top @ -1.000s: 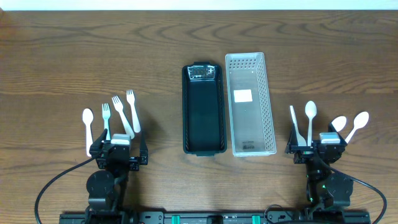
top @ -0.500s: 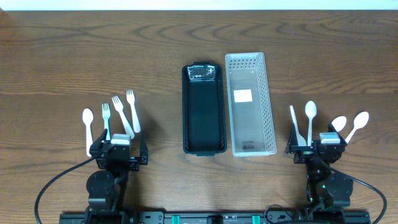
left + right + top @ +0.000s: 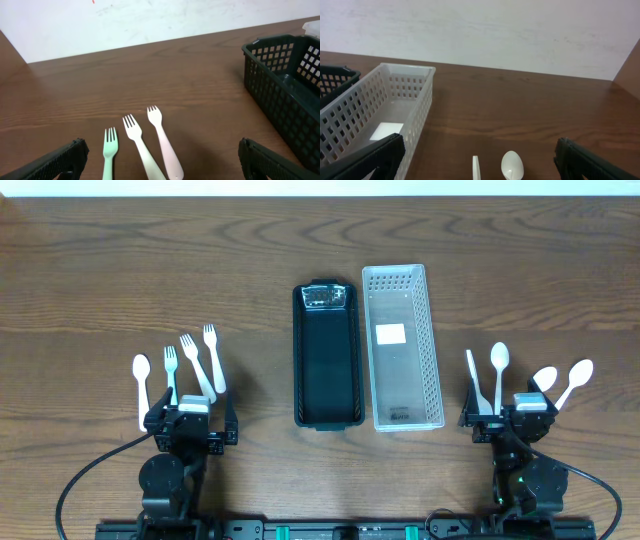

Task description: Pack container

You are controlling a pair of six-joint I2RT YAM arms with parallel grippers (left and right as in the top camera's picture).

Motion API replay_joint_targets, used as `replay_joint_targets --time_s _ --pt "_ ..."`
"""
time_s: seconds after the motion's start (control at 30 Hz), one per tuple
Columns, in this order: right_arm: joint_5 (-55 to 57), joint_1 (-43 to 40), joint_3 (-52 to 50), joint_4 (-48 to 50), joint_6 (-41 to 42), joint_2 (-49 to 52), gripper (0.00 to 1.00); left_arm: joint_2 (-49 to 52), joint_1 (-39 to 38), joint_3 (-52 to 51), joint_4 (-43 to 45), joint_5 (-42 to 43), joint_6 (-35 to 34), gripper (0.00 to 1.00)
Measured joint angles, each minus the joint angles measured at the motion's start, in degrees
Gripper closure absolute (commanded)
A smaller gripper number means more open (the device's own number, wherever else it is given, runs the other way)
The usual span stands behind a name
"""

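Note:
A black basket [image 3: 325, 395] and a white perforated basket [image 3: 375, 345] stand side by side at the table's middle, both empty apart from labels. A white spoon [image 3: 141, 385] and three forks [image 3: 213, 358] lie at the left, just beyond my left gripper [image 3: 192, 420]. A white knife [image 3: 475, 383] and three spoons [image 3: 499, 370] lie at the right, just beyond my right gripper [image 3: 510, 418]. Both grippers are open and empty. The left wrist view shows the green fork [image 3: 109, 147], white fork [image 3: 138, 145] and pink fork [image 3: 164, 143] between the fingers [image 3: 55, 162]. The right wrist view shows the knife tip [image 3: 476, 167] and a spoon bowl [image 3: 511, 166].
The black basket [image 3: 285, 85] is at the right of the left wrist view. The white basket [image 3: 417, 107] is at the left of the right wrist view, with the black basket's corner [image 3: 332, 80] behind it. A pale wall runs behind the wooden table.

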Motion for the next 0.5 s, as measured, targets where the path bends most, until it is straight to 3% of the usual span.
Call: replay_joint_targets --time_s 0.5 --pt "2.14 0.0 -0.09 3.76 -1.84 -0.02 0.01 0.02 0.0 0.0 0.02 -0.11 0.0 0.02"
